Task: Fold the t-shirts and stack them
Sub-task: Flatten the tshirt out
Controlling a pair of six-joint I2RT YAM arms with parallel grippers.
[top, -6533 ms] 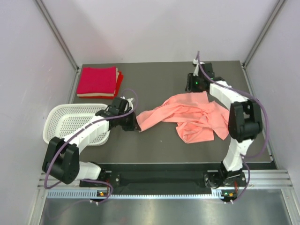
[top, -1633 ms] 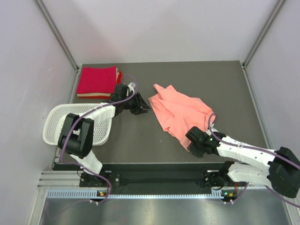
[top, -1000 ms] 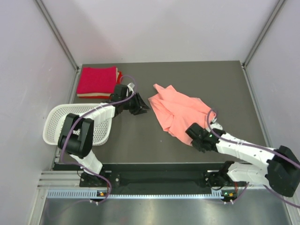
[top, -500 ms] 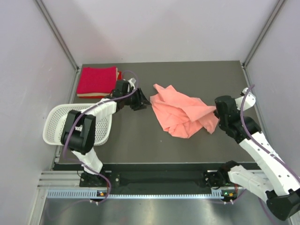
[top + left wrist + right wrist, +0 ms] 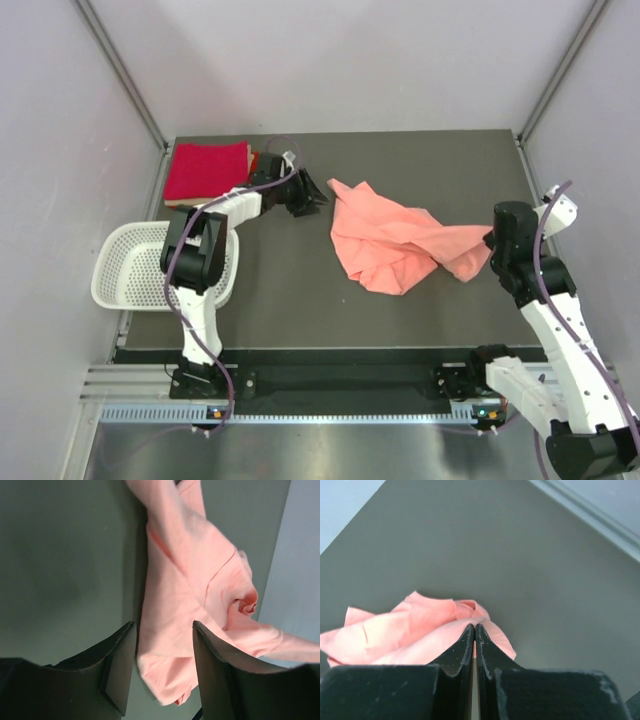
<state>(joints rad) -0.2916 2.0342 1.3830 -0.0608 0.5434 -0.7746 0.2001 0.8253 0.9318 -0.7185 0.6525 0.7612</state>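
- Top external view: a salmon-pink t-shirt (image 5: pixel 390 245) lies crumpled and unfolded on the dark counter (image 5: pixel 280 300), right of the middle.
- From that heap, 1 stretch of cloth runs toward the counter's right edge and ends at the right gripper (image 5: pixel 489 246).
- The right gripper is pressed together on that stretch. It pinches the cloth, and the rest of the shirt rests on the counter.
- Right wrist view: the 2 fingers (image 5: pixel 465 647) meet at their tips. The salmon-pink t-shirt (image 5: pixel 410 630) bunches right behind them, with bare counter (image 5: pixel 520 555) beyond.
- The left gripper (image 5: pixel 310 199) sits toward the far left of the counter, just beside the shirt's far-left corner, with a small gap between them.
- Left wrist view: the left gripper (image 5: pixel 163 626) is spread and nothing is caught in it. The salmon-pink t-shirt (image 5: pixel 200 575) shows in the gap and beyond the fingers (image 5: pixel 117 665), lying on the counter (image 5: pixel 65 555).
- The red folded t-shirts (image 5: pixel 207 172) sit as a square stack in the far left corner of the counter, near the left arm's wrist.
- A paler layer shows along the stack's near edge.
- A white perforated basket (image 5: pixel 135 265) stands at the counter's left edge, nearer than the stack and well apart from the pink shirt.
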